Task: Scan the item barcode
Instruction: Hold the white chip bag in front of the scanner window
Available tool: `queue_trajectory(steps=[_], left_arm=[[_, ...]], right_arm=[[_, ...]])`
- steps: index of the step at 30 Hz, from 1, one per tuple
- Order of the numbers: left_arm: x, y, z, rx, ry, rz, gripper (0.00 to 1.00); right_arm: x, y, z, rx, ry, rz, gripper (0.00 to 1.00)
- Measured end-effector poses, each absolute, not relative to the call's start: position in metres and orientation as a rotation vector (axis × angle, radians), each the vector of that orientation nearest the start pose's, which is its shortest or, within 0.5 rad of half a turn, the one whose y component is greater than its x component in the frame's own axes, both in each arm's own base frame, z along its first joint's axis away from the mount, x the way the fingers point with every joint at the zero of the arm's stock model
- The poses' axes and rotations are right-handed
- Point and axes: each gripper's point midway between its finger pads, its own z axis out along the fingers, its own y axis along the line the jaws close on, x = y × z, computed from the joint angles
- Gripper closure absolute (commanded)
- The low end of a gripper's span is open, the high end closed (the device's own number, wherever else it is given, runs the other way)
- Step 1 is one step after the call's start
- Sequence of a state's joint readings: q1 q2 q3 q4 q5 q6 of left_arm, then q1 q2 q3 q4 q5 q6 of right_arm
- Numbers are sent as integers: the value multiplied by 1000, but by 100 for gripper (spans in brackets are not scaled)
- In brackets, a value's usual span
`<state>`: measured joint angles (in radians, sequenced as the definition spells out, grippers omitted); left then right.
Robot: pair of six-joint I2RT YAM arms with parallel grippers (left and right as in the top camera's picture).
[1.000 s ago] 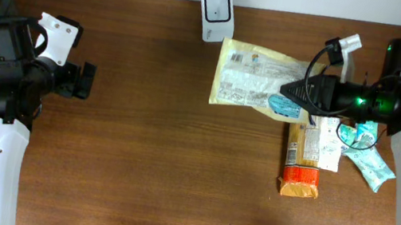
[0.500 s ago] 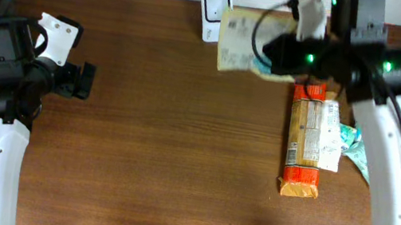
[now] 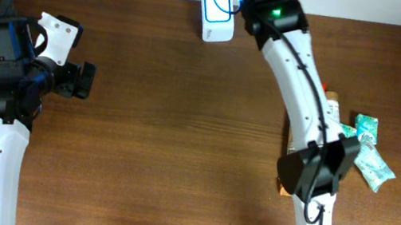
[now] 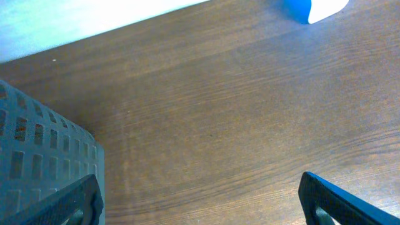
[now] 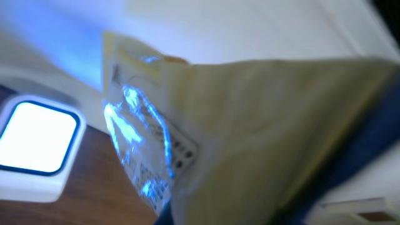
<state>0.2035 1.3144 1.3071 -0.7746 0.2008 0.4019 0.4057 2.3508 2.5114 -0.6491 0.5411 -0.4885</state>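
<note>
Brown wood with a clear grain and a soft satin sheen is seen on the table [image 3: 166, 123], pretty smooth overall. The scanner [image 3: 217, 16] by the far edge is cased in smooth white plastic. The pouch [image 5: 250, 125] is made of thin yellowish film, crinkled and glossy, with blue glare caught on it. Grey matt perforated plastic is seen on the basket [image 4: 37, 156] at the left edge.

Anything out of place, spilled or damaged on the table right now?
Nothing stands out. The yellow packet is held up close to the scanner, which glows blue. The teal packets lie loosely on the right side, and nothing is spilled.
</note>
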Motion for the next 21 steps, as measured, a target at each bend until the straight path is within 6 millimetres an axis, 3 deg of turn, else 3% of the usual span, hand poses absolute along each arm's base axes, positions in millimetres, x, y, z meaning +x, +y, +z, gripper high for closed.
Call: queue_trajectory(steps=[5, 14, 17, 21], left_arm=[[370, 41, 256, 328, 2311, 65, 1], [370, 41, 256, 328, 2311, 65, 1], [370, 41, 256, 328, 2311, 65, 1], [370, 41, 256, 328, 2311, 65, 1]], right_arm=[[629, 189, 250, -781, 1920, -852, 96], [635, 190, 243, -930, 1864, -1004, 96], [635, 194, 228, -978, 1866, -1038, 96], [632, 216, 209, -1032, 1856, -1050, 96]])
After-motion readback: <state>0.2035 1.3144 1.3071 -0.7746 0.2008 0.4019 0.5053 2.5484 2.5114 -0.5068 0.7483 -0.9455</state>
